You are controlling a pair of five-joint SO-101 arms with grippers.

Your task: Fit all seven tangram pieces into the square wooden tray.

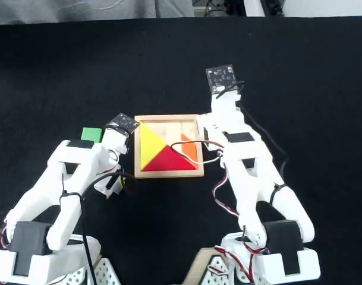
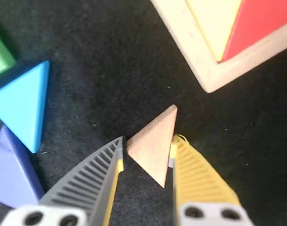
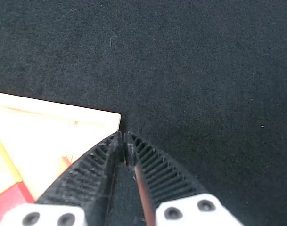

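**Left pincer straddling tan triangle by the tray's corner**

Well left of the tray (image 1: 169, 174), a green piece (image 1: 91, 134) is lying on the black desk (image 1: 311, 89), beside the left arm (image 1: 56, 190). In the left wrist view a blue triangle (image 2: 23, 103) and a purple piece (image 2: 11, 174) are lying flat, side by side. Both are sitting on the far side of the left pincer (image 2: 147, 141) from the tray.

The left pincer is hanging just off the tray's near-left corner and straddling a tan triangle (image 2: 152, 146). Its yellow finger (image 2: 200, 174) is sitting beside one edge, and its grey finger (image 2: 94, 174) is sitting at the opposite corner. The tan triangle is lying apart from the tray, close to its rim.

Inside the tray, a yellow triangle (image 1: 150, 147) is filling the left part. A red triangle (image 1: 169, 160) is filling the near part, touching the yellow one along a diagonal. An orange piece (image 1: 191, 151) is sitting against the right side. The tray's far part is showing bare wood.

The right arm (image 1: 252, 172) is leaning over the tray's right edge. The right pincer (image 3: 123, 139) is clenched, its two fingers pressed together, with the tips hovering at a corner on the tray's right side.
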